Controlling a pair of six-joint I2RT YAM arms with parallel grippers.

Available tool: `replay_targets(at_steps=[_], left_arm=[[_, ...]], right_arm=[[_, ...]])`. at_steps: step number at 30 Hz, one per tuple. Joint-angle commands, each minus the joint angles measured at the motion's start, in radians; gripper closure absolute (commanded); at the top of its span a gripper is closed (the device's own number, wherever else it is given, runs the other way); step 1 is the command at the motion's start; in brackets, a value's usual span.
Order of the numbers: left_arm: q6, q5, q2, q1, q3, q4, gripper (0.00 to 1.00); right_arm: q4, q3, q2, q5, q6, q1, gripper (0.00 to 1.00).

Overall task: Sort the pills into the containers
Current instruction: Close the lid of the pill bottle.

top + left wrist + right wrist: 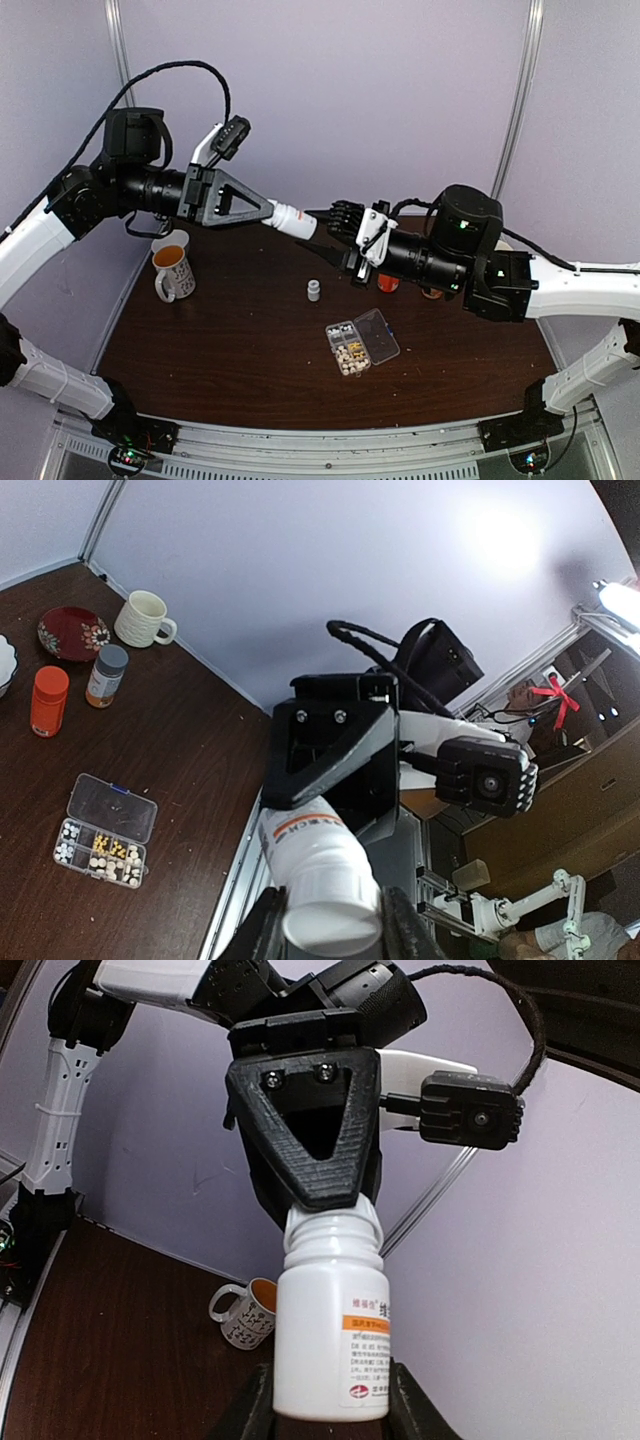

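Your left gripper (pixel 333 928) and right gripper (pixel 330 1400) both grip one white bottle (pixel 293 220), held on its side in the air above the table (pixel 230 350). The left jaws are narrow on its neck end and the right jaws clamp its labelled body. The pills (pixel 351 357) lie in the cells (pixel 343 340) of the clear organizer box (pixel 381 336). It sits on the table with its lid open, below the bottle and a little to the right.
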Motion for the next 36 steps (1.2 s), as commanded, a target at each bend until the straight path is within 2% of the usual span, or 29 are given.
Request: replay_targets(at_steps=[1,19,36], left_arm=[[-0.022,0.026,0.021,-0.021,0.024,0.053,0.83],[-0.061,-0.002,0.048,-0.013,0.055,0.001,0.78],[-0.077,-0.04,0.06,0.033,0.039,-0.043,0.78]], right_arm=[[-0.071,0.026,0.022,0.032,-0.043,0.01,1.0],[-0.11,0.047,0.021,0.114,-0.152,0.018,1.0],[-0.134,0.066,0.042,0.223,-0.247,0.044,1.0]])
